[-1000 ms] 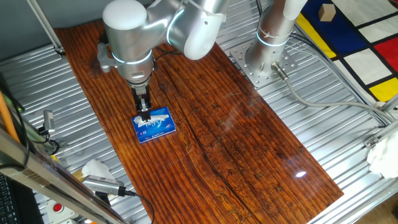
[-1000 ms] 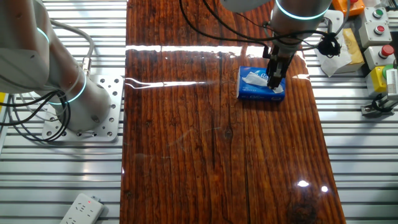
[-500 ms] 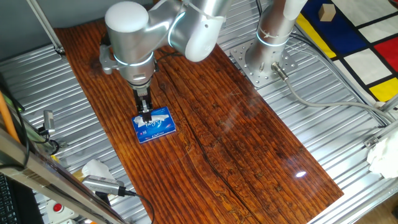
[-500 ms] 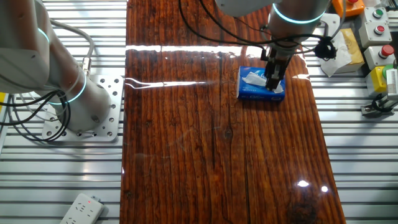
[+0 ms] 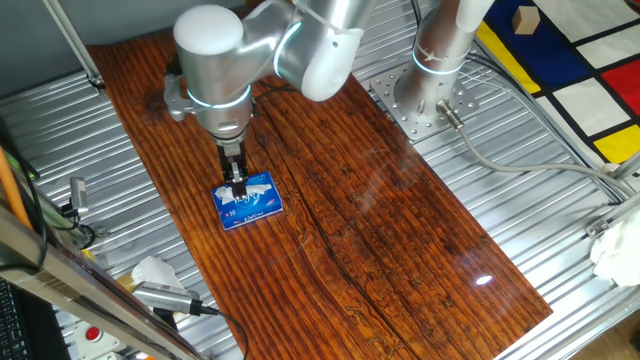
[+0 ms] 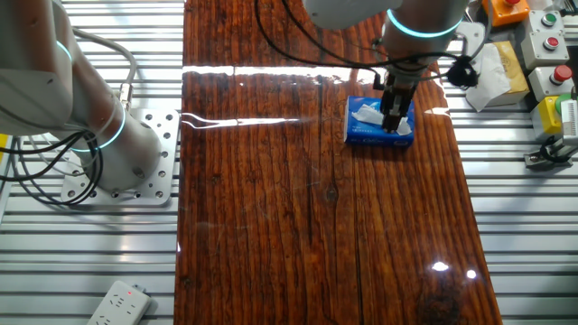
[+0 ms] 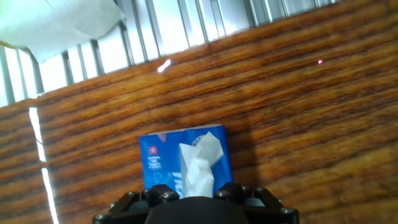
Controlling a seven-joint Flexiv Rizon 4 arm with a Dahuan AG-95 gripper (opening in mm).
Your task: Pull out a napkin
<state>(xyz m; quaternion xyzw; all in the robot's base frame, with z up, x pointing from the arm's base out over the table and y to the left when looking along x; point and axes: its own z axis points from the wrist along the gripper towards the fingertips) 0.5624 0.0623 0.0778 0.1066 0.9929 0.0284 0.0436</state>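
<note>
Shifted slightly sideways, end effector (image 6: pixel 395 124) seemingly pinches napkin (image 7: pixel 198 169) above blue pack (image 7: pixel 163 163).

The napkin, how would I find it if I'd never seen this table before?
Start at the long dark wooden board and go to the small blue tissue pack lying on it. The napkin is the crumpled white paper sticking up out of that pack, with the gripper right at it. Unlike the bigger white wad off the board, it sits in the pack.
</note>
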